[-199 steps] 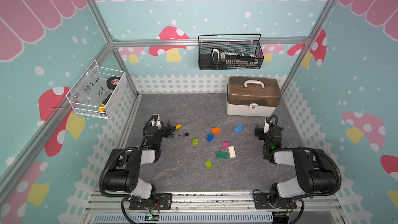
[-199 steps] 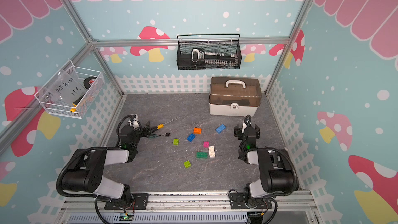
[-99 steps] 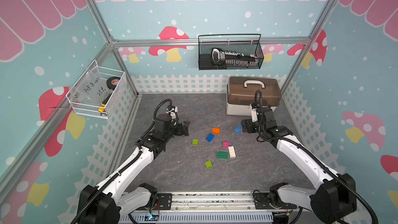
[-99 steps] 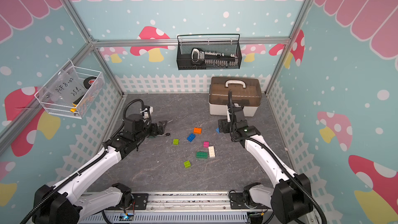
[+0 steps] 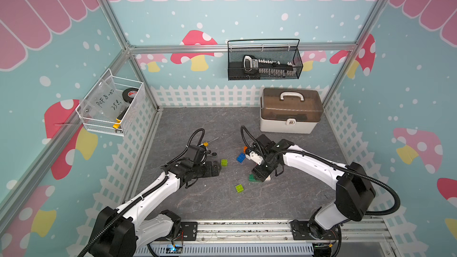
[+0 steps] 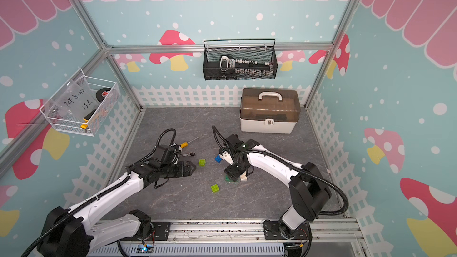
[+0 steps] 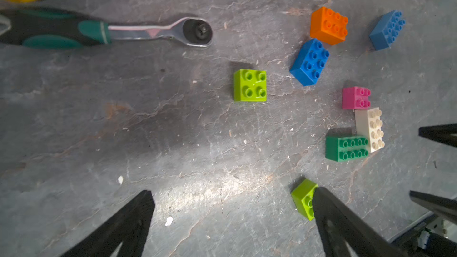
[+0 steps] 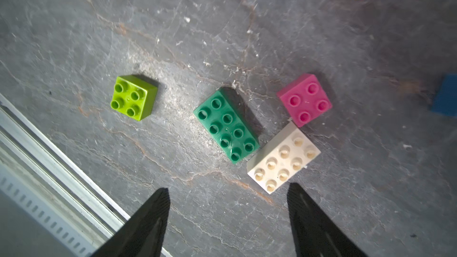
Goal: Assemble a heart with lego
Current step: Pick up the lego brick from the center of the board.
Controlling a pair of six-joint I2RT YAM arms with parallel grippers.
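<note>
While both arms reach over the middle of the grey slate tabletop (image 5: 197, 124), I see every brick lying loose, none clipped together. Left jaws are spread wide, pointing at a lime square plastic brick (image 5: 224, 162); a second lime square brick (image 5: 239, 188) lies lower in the frame. Right jaws stand apart, gripping nothing, over the touching dark green oblong brick (image 8: 226, 126) and white oblong brick (image 8: 284, 157). The right arm (image 5: 309, 161) hides the pink square brick (image 8: 304, 100) in both top views; a blue oblong brick (image 5: 240, 157) and an orange brick (image 5: 244, 148) peek out left of it. Just above the left wrist lie a chrome ratchet wrench (image 5: 212, 154) and a yellow-handled screwdriver (image 5: 205, 143). At upper right sits a white storage box (image 5: 289, 122) with a brown tinted lid, latched; its contents I cannot make out. A black mesh basket (image 5: 264, 76) on the back wall holds a socket rail (image 5: 267, 64). A white wire basket (image 5: 99, 126) at left holds a black tape roll (image 5: 130, 93), a scribbled clear bag (image 5: 106, 101) and a yellow-and-black tool (image 5: 118, 121).
</note>
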